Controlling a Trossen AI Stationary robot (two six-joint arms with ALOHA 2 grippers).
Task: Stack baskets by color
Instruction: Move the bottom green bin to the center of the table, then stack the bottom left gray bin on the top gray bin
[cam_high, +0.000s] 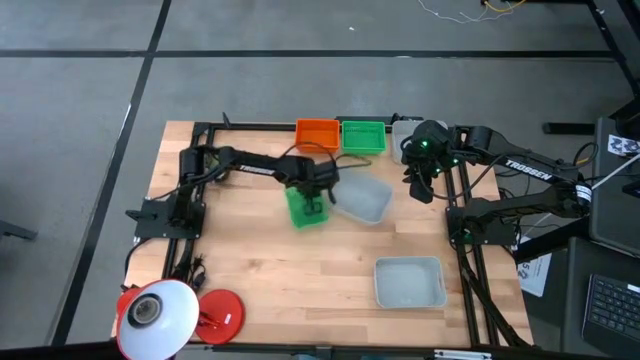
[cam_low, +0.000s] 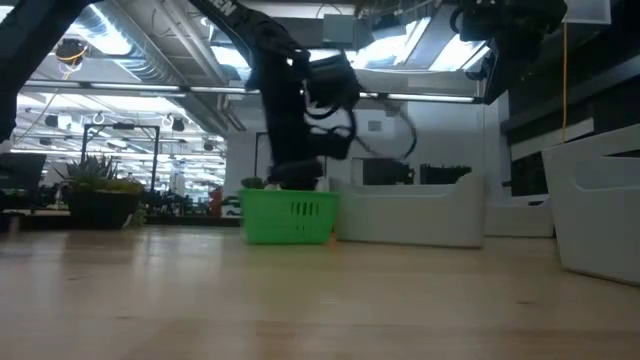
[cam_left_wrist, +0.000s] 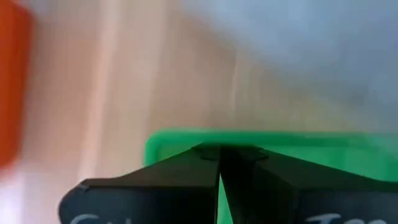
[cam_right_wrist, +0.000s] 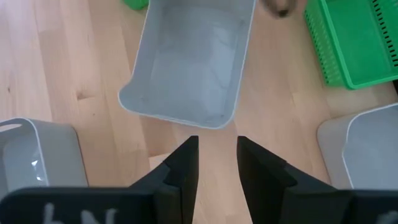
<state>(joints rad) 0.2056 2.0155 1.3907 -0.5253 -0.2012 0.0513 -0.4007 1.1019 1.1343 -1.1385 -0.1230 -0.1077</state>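
Pinching the rim of a green basket (cam_high: 305, 209) in my left end effector (cam_high: 315, 195), closed on it mid-bench
I am risking a slip from this thin edge grip, or clipping the grey basket (cam_high: 362, 199) just beside it; my right end effector (cam_right_wrist: 217, 155) is hovering open near the far baskets

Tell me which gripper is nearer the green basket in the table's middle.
Left. The left gripper is shut on that green basket's rim; the right gripper hangs off beyond the grey basket.
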